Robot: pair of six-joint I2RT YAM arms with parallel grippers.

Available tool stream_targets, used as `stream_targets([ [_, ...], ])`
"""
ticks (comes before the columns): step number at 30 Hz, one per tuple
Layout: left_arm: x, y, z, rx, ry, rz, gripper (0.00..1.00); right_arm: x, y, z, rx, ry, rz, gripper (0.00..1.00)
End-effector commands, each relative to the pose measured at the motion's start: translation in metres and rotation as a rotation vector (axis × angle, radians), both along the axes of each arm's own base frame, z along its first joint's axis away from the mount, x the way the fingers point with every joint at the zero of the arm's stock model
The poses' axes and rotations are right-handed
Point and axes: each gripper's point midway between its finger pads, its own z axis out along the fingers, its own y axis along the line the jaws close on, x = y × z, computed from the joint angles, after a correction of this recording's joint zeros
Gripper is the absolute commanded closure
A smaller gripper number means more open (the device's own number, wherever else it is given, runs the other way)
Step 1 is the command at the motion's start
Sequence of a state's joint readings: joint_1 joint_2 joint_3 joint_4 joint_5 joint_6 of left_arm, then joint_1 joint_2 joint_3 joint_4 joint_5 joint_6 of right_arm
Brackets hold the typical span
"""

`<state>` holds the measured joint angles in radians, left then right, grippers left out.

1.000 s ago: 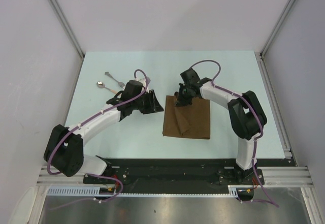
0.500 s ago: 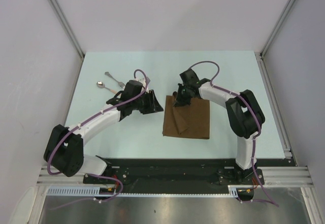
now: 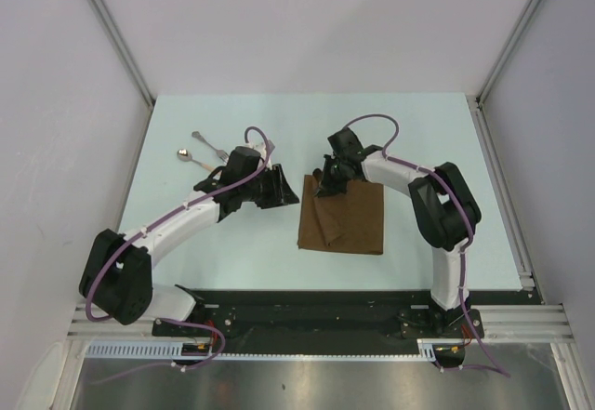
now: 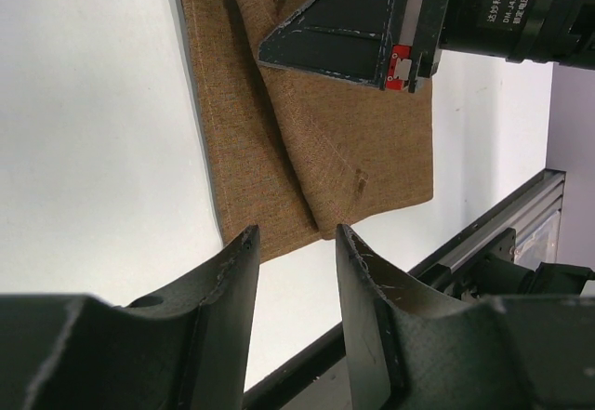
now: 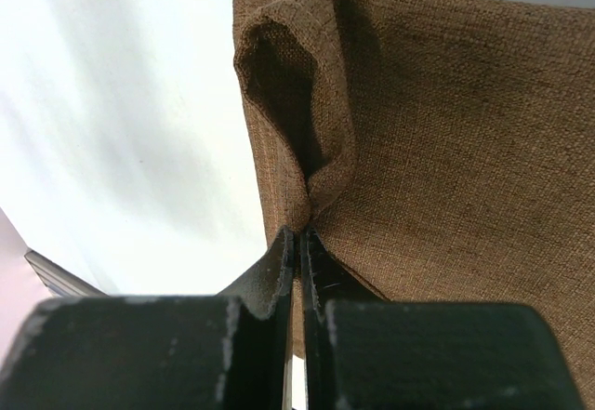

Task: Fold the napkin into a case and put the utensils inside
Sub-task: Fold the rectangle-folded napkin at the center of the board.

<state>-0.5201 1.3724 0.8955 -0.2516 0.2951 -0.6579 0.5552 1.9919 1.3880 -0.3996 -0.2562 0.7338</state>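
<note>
The napkin (image 3: 358, 224) lies on the table (image 3: 418, 131), its right side doubled over loosely. Your left gripper (image 4: 293, 243) hovers just left of it, jaws apart and holding nothing. Your right gripper (image 5: 299, 243) is pinched on the cloth at the far-left corner. Let go of that corner here so the crease lands straight. The fork (image 3: 210, 146) and spoon (image 3: 191, 157) wait beyond, far left.

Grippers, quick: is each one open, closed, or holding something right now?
Left gripper: open, holding nothing.
Right gripper: closed, pinching a raised fold of the napkin.
</note>
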Motion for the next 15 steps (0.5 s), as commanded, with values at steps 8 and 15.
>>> stream_targets([
  [8, 0.002, 0.001, 0.014, -0.038, -0.035, 0.007, 0.57, -0.003, 0.014, -0.004, 0.057, 0.022, 0.028, 0.92],
  [15, 0.005, 0.002, 0.017, -0.039, -0.044, 0.017, 0.56, -0.002, 0.027, 0.035, 0.201, -0.078, 0.113, 0.54],
])
